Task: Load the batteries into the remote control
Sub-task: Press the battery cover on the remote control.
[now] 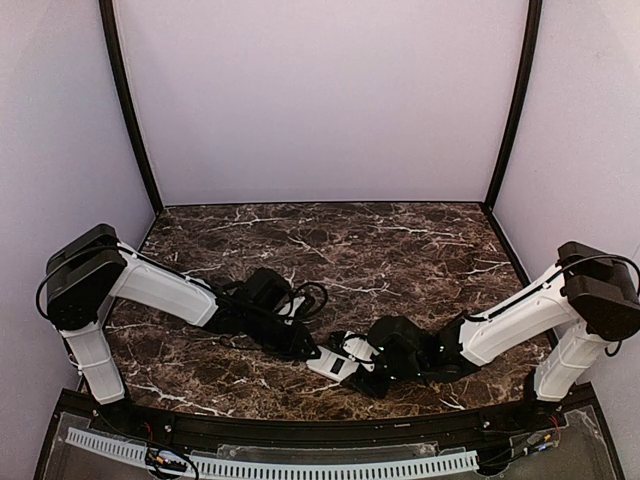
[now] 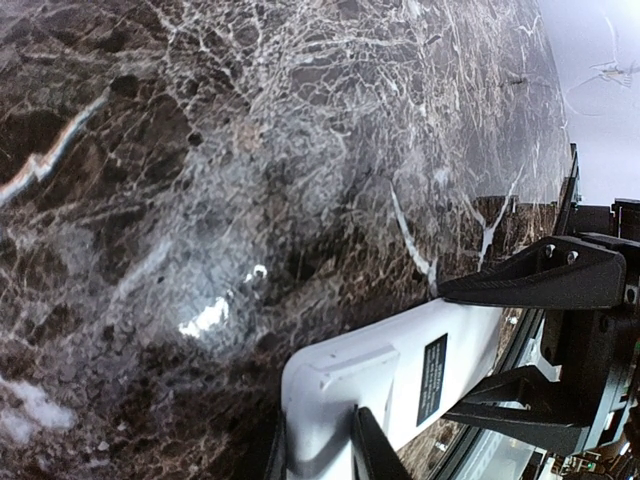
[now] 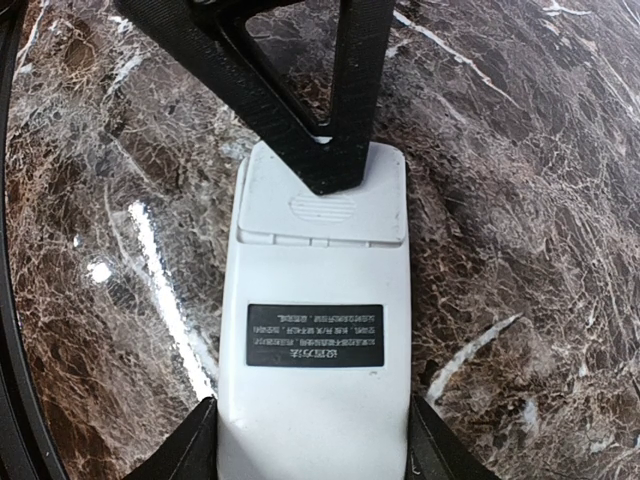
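The remote control lies face down on the marble table near its front edge. Its plain white back with a black label shows in the right wrist view and the left wrist view. The ribbed battery cover sits on its far end. My right gripper is shut on the remote's near end, one finger on each long side. My left gripper is at the cover end. One fingertip rests on the cover. Its jaws stand a little apart. No batteries are in view.
The marble table ends in a black front rail just in front of the remote. White walls enclose the back and sides. Cables loop beside the left wrist.
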You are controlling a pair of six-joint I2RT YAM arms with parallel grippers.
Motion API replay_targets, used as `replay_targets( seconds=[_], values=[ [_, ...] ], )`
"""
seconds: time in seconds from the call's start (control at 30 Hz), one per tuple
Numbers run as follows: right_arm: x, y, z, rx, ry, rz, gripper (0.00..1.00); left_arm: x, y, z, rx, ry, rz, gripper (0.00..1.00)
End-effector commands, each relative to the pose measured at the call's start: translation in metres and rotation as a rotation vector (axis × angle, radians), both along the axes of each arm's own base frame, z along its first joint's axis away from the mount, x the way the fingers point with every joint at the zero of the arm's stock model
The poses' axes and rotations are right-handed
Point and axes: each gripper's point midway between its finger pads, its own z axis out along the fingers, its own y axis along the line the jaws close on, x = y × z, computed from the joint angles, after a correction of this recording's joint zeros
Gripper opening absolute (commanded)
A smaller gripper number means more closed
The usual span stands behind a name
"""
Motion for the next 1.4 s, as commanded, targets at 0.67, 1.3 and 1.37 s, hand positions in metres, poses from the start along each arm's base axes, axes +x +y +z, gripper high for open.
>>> replay_targets(
  seconds=[0.67,1.3,1.37],
  values=[
    [0.027,0.023,0.028,0.169,-0.161,-0.074,0.0,-0.098,0.003,-0.064,0.088,0.261,-0.16,0.2],
    [0.032,0.007,0.026,0.143,-0.196,-0.135,0.0,-0.094,0.013,-0.061,0.09,0.247,-0.138,0.21],
    [0.03,0.002,0.025,0.134,-0.191,-0.135,0.0,-0.092,0.016,-0.059,0.086,0.238,-0.132,0.21]
  ],
)
